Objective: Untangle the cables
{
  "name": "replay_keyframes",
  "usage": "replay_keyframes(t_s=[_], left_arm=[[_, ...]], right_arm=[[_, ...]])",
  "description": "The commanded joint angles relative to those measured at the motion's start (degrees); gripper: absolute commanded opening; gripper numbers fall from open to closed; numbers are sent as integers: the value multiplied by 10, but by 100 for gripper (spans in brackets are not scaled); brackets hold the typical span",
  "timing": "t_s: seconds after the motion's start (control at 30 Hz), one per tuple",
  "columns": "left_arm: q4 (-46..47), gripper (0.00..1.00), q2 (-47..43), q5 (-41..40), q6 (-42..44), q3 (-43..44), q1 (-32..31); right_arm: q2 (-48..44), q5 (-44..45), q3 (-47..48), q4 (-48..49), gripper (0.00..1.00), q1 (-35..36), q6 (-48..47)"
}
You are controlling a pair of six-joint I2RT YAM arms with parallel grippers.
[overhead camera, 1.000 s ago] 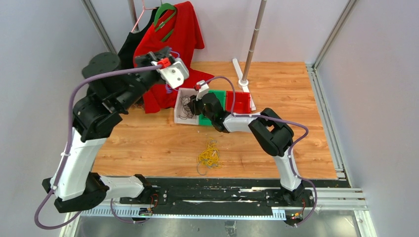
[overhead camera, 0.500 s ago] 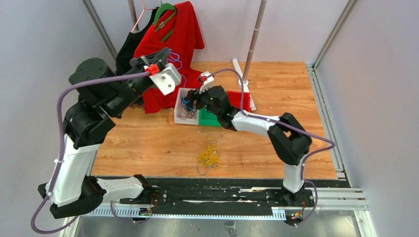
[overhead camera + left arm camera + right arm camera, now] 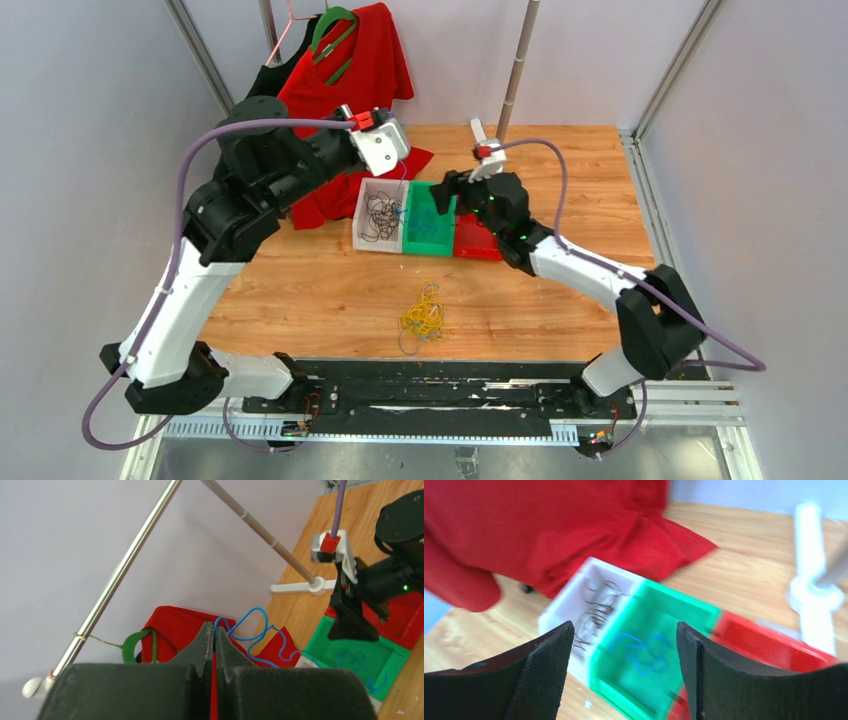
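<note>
Nearest you, the yellow cable [image 3: 422, 312] lies alone on the table [image 3: 300, 290]. Beyond it, your right gripper [image 3: 624, 627] has just sprung wide and drawn back from the green bin [image 3: 425, 246], so the blue cable [image 3: 644, 654] is released there. The left wrist view shows your left gripper [image 3: 214, 630] pinching its raised end.

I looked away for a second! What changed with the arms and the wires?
The right arm swung right, away from the white box, and its jaws opened. The left arm swung right over the boxes, jaws shut on the blue wire, which trails into the green box. The yellow wire and boxes stayed put.
</note>
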Motion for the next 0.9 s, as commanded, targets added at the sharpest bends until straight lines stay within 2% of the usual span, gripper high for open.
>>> replay_keyframes(t_s=[0.0,0.37,0.87], left_arm=[[41,0,24,13,-23,-31,-5],[118,0,72,3,10,-138,-5],[179,0,182,-83,70,-182,-4]], right_arm=[[-77,71,-69,-30,75,-43,12],[-227,167,-213,-36,74,-69,19],[-374,170,-353,-36,71,-69,52]])
